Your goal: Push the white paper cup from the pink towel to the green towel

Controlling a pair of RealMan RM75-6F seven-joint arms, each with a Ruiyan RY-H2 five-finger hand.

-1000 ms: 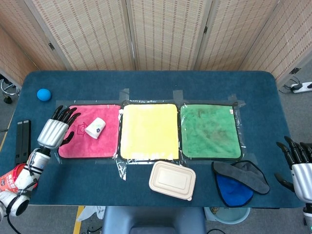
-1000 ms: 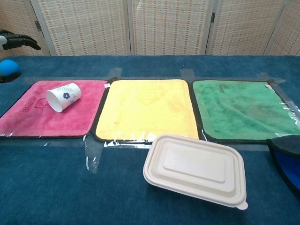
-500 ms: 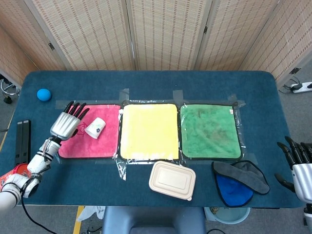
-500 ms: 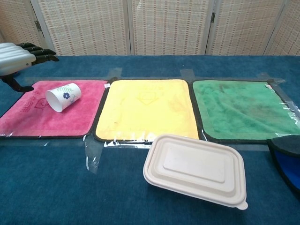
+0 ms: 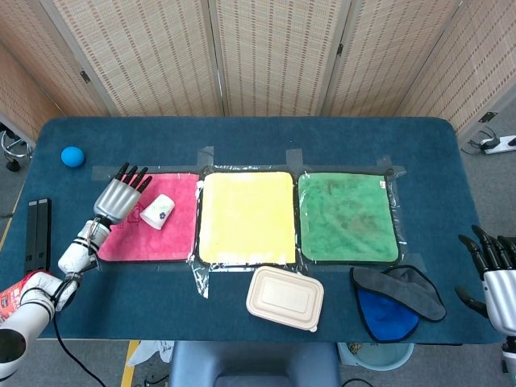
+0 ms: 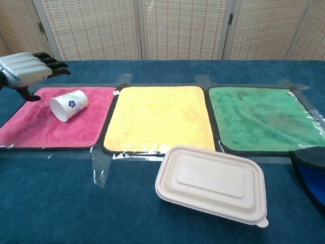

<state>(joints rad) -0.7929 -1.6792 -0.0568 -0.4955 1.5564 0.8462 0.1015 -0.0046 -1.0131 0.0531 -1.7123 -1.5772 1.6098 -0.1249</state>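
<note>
White paper cup [image 5: 158, 211]: on its side on pink towel [image 5: 173, 234].
Left hand [image 5: 118, 199]: fingers spread, empty, beside cup.
Right hand [image 5: 496, 274]: head view only, cropped, fingers apart.

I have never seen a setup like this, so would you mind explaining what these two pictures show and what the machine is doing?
This is a two-armed robot with human-like hands, steered remotely by a person. One picture comes from a camera in its head, looking down on the table; the other from its chest, looking across it. On the blue tabletop three towels are taped side by side: a pink towel, a yellow towel and a green towel. A white paper cup lies on its side on the pink one. Nearer the robot sit a lidded beige food box and a blue and grey cloth; a blue ball rests at the far left. The left hand hovers open beside the cup, holding nothing. The right hand waits at the table's right edge, also empty.
</note>
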